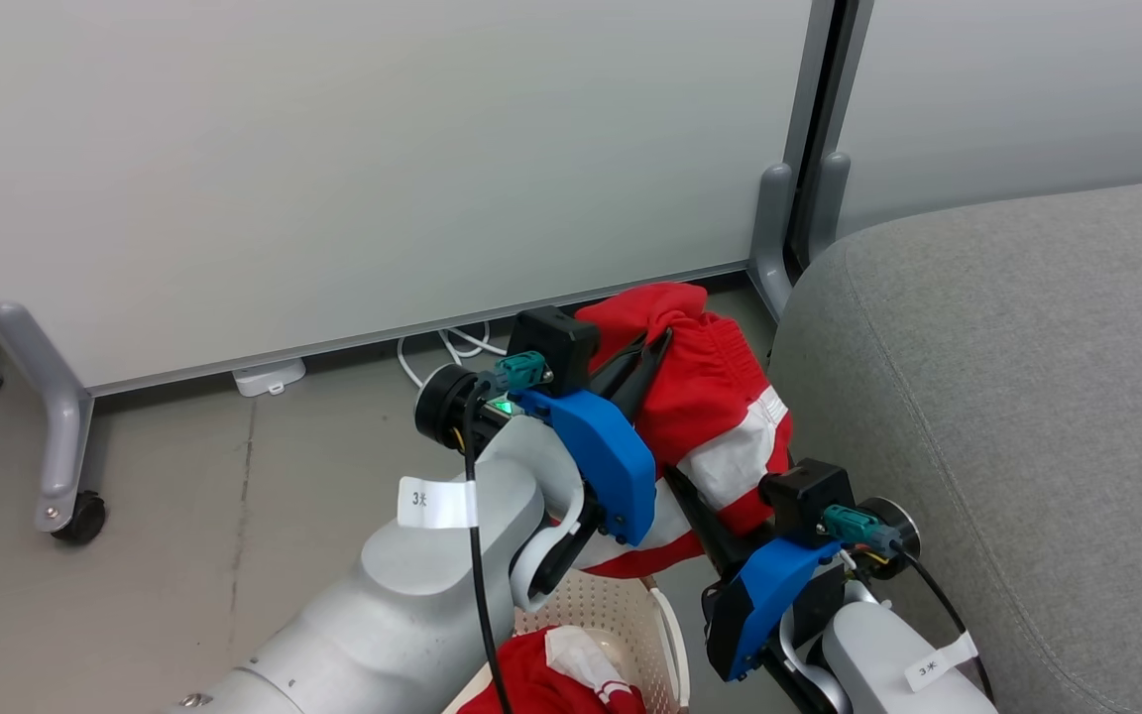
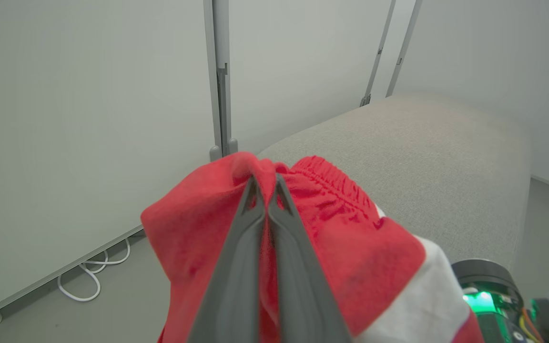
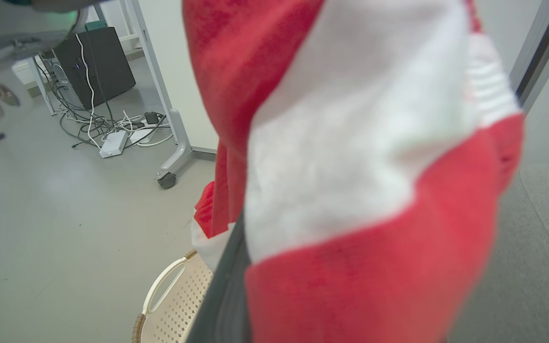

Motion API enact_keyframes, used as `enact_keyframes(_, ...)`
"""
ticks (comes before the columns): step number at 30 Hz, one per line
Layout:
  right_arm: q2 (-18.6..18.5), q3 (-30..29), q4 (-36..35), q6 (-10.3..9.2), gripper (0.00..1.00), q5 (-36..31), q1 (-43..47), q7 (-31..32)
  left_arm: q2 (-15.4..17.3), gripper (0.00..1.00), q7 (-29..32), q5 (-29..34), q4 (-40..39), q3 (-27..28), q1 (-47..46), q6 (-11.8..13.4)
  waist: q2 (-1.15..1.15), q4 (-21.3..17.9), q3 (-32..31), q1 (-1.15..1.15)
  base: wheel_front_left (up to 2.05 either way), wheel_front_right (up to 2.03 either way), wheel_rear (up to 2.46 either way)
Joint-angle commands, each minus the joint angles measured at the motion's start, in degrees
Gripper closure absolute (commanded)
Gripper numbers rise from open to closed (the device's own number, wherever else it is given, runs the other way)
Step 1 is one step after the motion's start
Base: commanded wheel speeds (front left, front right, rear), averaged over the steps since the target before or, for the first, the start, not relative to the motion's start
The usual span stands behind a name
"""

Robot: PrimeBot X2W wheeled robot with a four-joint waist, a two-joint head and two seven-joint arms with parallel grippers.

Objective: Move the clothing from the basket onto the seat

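Left gripper (image 1: 646,359) is clamped tight on the raised garment (image 1: 720,416); the left wrist view shows both fingers (image 2: 248,238) pressed together with a ridge of red cloth caught at the tips, beside the elastic waistband. The garment hangs in the air from that pinch, red with broad white panels, above the basket (image 1: 630,607) and just beside the rounded front corner of the seat (image 1: 1007,397), not lying on it. Right gripper (image 1: 687,498) is closed, its tips pushed into the lower fold of the same garment; in the right wrist view the cloth drapes over the dark finger (image 3: 222,300), so whether fabric is pinched there cannot be told. A second garment (image 1: 541,684), red with a white patch, lies inside the basket. The basket stands on the grey floor (image 1: 184,516) next to the seat. Behind stands a pale partition panel (image 1: 333,169) on castered feet, with a white cable (image 1: 442,352) looped at its base.
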Motion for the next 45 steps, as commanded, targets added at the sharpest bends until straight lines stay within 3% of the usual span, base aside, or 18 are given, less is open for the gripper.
enact_keyframes(1,-0.2,0.0,0.1,0.03,1.00,-0.5,-1.0,-0.2,0.0,1.00,-0.5,-0.4,0.3,-0.4,-1.1,0.2,0.00,0.0,0.0,0.00,0.00,0.00,0.00)
enact_keyframes(5,-0.2,0.1,0.2,0.03,1.00,-0.6,-1.1,-0.5,0.0,1.00,-1.2,-0.8,0.8,-0.5,-1.1,0.4,0.00,-0.1,0.0,0.00,0.00,0.00,0.00)
enact_keyframes(7,-0.2,0.0,0.2,0.03,1.00,-0.7,-1.1,-0.6,0.0,0.56,-2.0,-0.5,1.0,-0.7,-0.9,0.4,0.00,-0.1,0.0,0.00,0.00,0.00,0.00)
enact_keyframes(8,-0.2,-0.1,0.2,0.03,1.00,-1.0,-1.1,-0.6,0.0,0.05,-2.6,-0.2,1.1,-0.6,-0.8,0.5,0.00,0.0,0.0,0.00,0.00,0.00,0.00)
enact_keyframes(9,-0.2,-0.2,0.2,0.03,1.00,-1.2,-1.1,-0.6,0.0,0.00,-3.2,0.1,1.3,-0.5,-0.6,0.6,0.00,0.0,0.0,0.00,0.00,0.00,0.00)
enact_keyframes(16,-0.2,-1.7,-0.9,0.03,1.00,-2.8,-0.7,-1.0,2.8,0.00,-5.4,3.4,-0.5,1.9,3.3,-0.4,0.00,0.2,0.4,0.00,0.00,0.00,0.00)
enact_keyframes(22,-0.2,-3.5,-2.6,0.03,1.00,-4.3,0.4,-0.7,7.3,0.00,-5.4,12.8,-11.9,12.0,12.2,1.0,0.00,1.0,1.0,0.00,0.00,0.00,0.00)
enact_keyframes(27,-0.2,-5.0,-4.3,0.03,1.00,-5.3,1.4,-0.2,9.6,0.00,-5.4,20.1,-19.1,19.5,21.5,-0.1,0.00,1.4,1.3,0.00,0.00,0.00,0.00)
enact_keyframes(35,-0.2,-6.5,-6.8,0.03,1.00,-6.1,2.6,0.9,9.5,0.00,-5.4,27.1,-23.5,29.6,33.0,-3.1,0.00,1.7,1.3,0.00,0.00,0.00,0.00)
enact_keyframes(45,-0.2,-7.6,-8.7,0.03,1.00,-6.8,3.4,1.8,7.6,0.00,-5.4,32.3,-24.9,38.0,39.9,-5.5,0.00,1.6,1.7,0.00,0.00,0.00,0.00)
